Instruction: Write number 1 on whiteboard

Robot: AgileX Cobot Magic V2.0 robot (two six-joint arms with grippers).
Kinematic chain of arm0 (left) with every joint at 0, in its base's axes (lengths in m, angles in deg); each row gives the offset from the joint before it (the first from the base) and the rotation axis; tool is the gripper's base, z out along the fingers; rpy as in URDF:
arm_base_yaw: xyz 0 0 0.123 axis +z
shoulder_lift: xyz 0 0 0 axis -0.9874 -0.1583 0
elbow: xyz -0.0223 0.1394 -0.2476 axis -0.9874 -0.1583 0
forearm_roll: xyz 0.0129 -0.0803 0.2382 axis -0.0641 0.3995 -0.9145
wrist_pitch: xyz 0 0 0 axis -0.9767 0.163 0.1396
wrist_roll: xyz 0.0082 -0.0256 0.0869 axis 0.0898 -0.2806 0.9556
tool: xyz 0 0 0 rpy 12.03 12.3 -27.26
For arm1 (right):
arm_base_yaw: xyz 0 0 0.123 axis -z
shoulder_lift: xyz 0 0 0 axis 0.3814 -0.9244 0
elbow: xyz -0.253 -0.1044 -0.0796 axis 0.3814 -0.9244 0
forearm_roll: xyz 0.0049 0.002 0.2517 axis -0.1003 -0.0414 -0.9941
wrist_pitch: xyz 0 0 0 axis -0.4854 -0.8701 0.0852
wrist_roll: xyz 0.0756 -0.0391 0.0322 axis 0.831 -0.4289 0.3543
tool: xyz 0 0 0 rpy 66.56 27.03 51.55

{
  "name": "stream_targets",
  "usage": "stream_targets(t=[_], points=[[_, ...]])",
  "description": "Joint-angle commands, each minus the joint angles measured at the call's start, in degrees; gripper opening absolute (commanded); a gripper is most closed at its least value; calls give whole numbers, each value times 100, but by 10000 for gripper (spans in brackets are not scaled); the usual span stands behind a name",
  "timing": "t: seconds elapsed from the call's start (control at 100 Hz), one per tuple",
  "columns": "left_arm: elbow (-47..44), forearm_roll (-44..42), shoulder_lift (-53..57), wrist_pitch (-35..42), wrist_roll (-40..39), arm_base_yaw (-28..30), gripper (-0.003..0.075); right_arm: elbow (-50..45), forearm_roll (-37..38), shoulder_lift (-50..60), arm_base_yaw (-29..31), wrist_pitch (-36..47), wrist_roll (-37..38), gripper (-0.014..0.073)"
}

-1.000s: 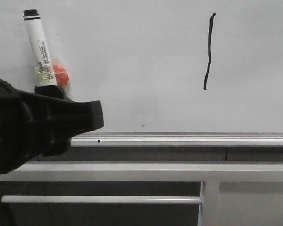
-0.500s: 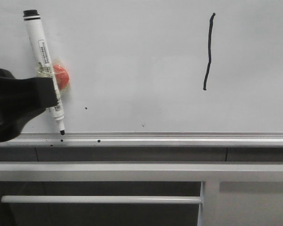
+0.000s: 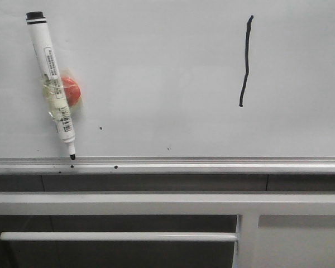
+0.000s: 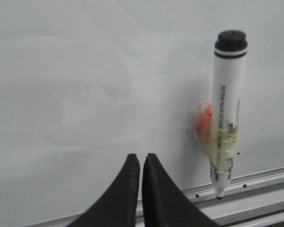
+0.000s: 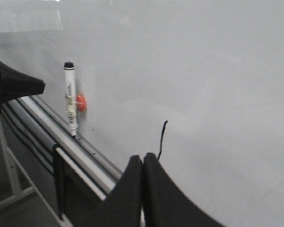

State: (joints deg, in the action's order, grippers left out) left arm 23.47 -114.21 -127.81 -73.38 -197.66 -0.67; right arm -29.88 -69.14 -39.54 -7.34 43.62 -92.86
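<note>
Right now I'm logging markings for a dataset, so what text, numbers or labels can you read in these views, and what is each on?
"1": a hand-drawn black stroke, the number 1, on the whiteboard.
Printed label and barcode on the marker pen: too small and blurred to read in any view.
Orange magnet behind the pen: no lettering visible.
Nothing else carries text.

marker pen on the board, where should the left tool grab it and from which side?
Probably the bare white barrel just below the black cap, above the taped orange blob. The marker pen leans on the whiteboard, tip on the tray rail, so come straight at the board face, fingers either side of the barrel. The left tool is shut; open it first.
</note>
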Motion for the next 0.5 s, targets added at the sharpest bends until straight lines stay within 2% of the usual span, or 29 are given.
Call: stream_targets(t=[0.0, 0.08, 0.24, 0.49], points=[[93, -192, 463, -466, 1168, -50, -20, -311, -728, 107, 34, 823, 8, -53], [93, -192, 1008, -340, 2002, -50, -20, -794, -944, 122, 34, 1133, 8, -53], [66, -185, 2140, 187, 3340, -50, -20, -1413, -956, 110, 34, 1180, 8, -53], [32, -170, 3388, 349, 3717, -50, -20, -1728, -1035, 110, 34, 919, 8, -53]])
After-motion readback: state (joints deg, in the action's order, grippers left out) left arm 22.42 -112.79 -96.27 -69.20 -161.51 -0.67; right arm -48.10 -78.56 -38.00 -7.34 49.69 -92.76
